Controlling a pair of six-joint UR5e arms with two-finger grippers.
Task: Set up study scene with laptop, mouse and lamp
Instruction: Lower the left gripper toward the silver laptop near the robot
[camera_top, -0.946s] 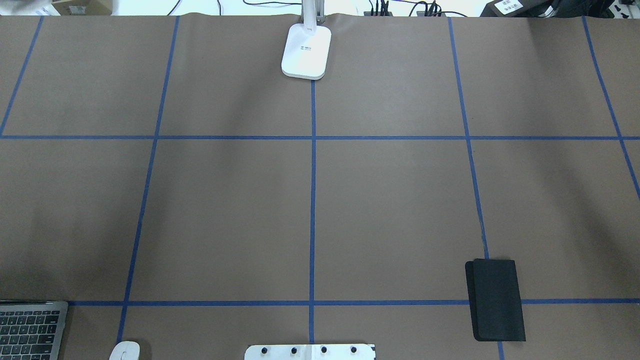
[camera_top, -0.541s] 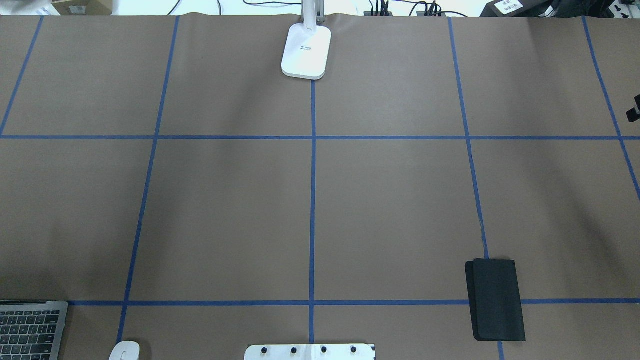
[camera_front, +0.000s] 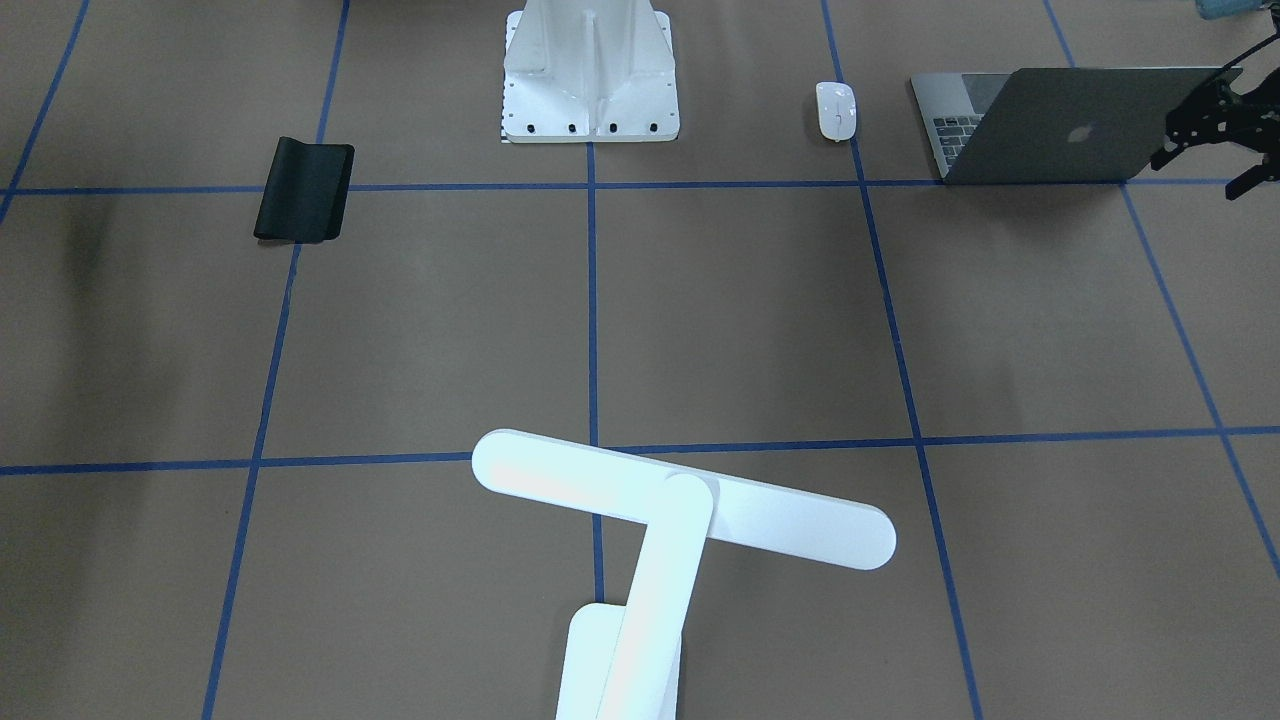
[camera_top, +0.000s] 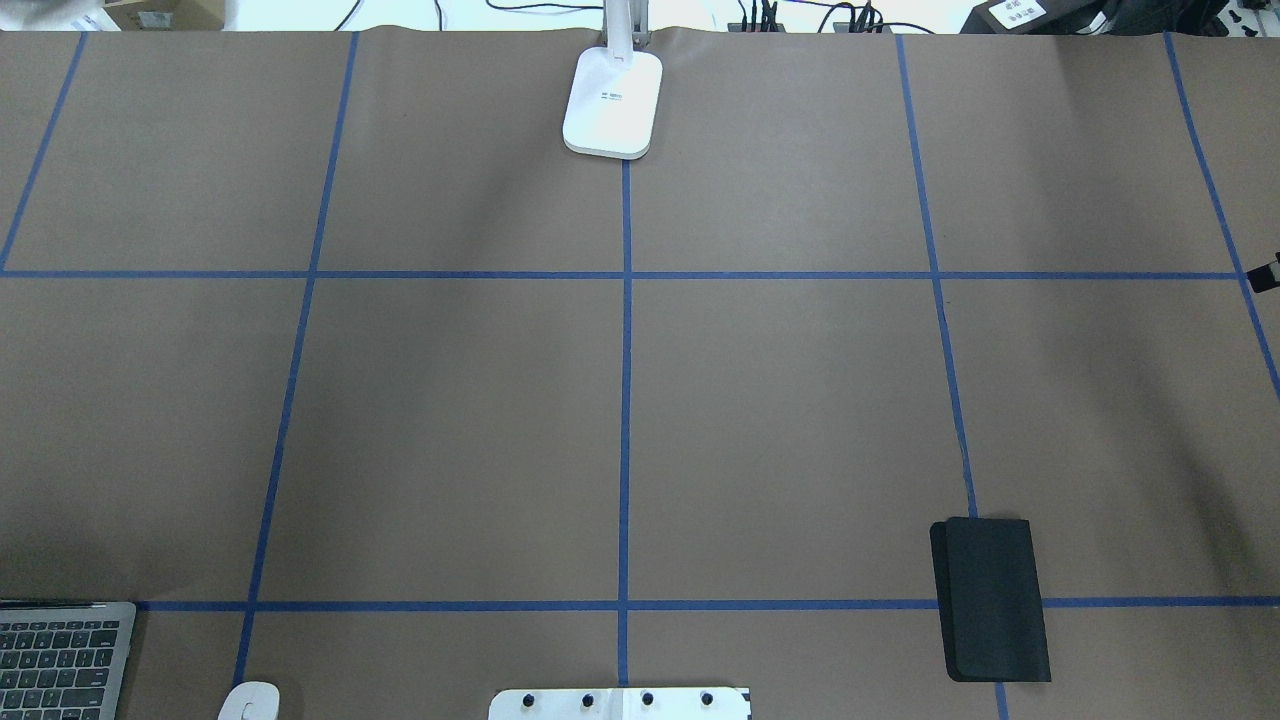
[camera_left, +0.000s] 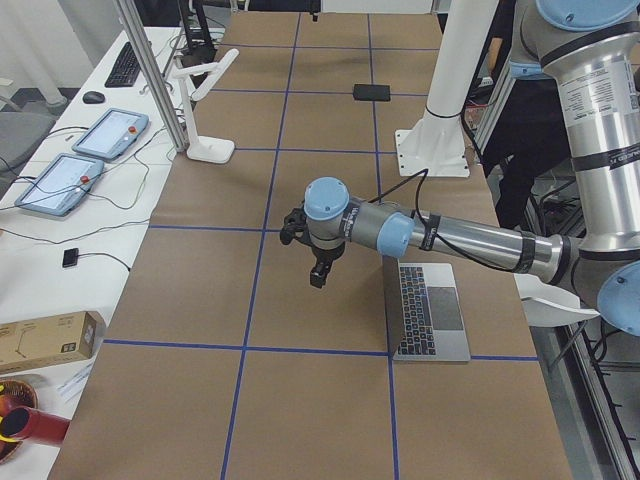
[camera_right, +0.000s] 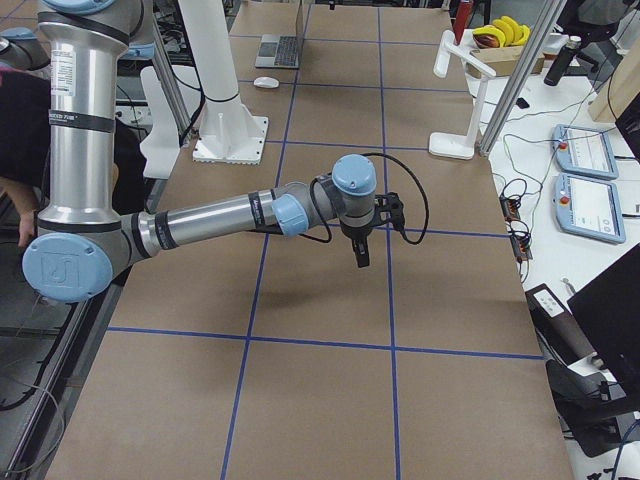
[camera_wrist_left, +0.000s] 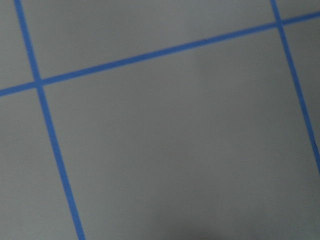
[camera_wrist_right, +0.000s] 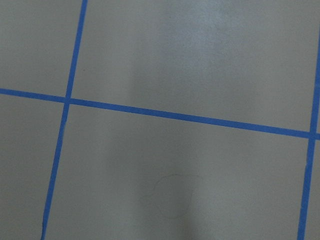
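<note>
Black left pincer (camera_left: 318, 278) downward (aloft)

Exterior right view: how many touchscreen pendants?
2. Both lie side by side on the white side desk: one pendant level with the lamp, the other pendant just nearer the camera. More may sit out of frame.

One each: grey metal laptop (camera_front: 1070, 125), white oval mouse (camera_front: 835, 110), white desk lamp (camera_front: 680, 505), black rectangular pad (camera_front: 303, 188), white metal pedestal (camera_front: 590, 80).
</note>
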